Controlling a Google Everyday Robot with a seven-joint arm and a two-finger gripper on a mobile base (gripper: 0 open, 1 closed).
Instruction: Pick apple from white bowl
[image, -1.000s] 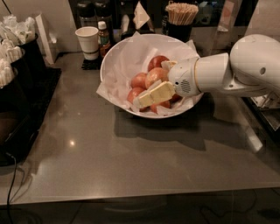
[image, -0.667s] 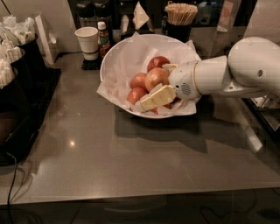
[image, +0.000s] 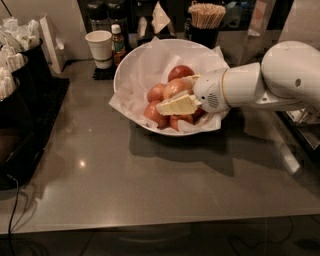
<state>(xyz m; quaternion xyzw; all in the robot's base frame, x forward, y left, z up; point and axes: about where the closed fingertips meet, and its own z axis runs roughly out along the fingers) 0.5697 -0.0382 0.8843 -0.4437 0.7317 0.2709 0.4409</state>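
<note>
Reaching in: my gripper (image: 177, 104) comes from the right and lies low across the pile of fruit inside the white bowl (image: 120, 75).
Grip: it is about half open and closing; I cannot tell from my screen whether it is holding anything.
Arm: the white arm (image: 280, 80) stretches in from the right edge, over the bowl's right rim.
Apple: the apple (image: 175, 88), pale yellow-orange, sits in the bowl near the middle of the pile, touching the upper edge of the gripper.
Other fruit: one red apple (image: 181, 71) lies behind it, a second red one (image: 156, 93) just to its left, and a third red one (image: 153, 113) at the front left, beside the gripper's tip.
Lining: crinkled white paper (image: 150, 57) covers the inside of the bowl and spills over the rim.
Counter: the bowl stands on a grey counter (image: 125, 175).
Behind the bowl: a white paper cup (image: 99, 47) and a small bottle (image: 118, 44) stand side by side at the back left; a dark holder of wooden sticks (image: 206, 22) stands at the back right.
</note>
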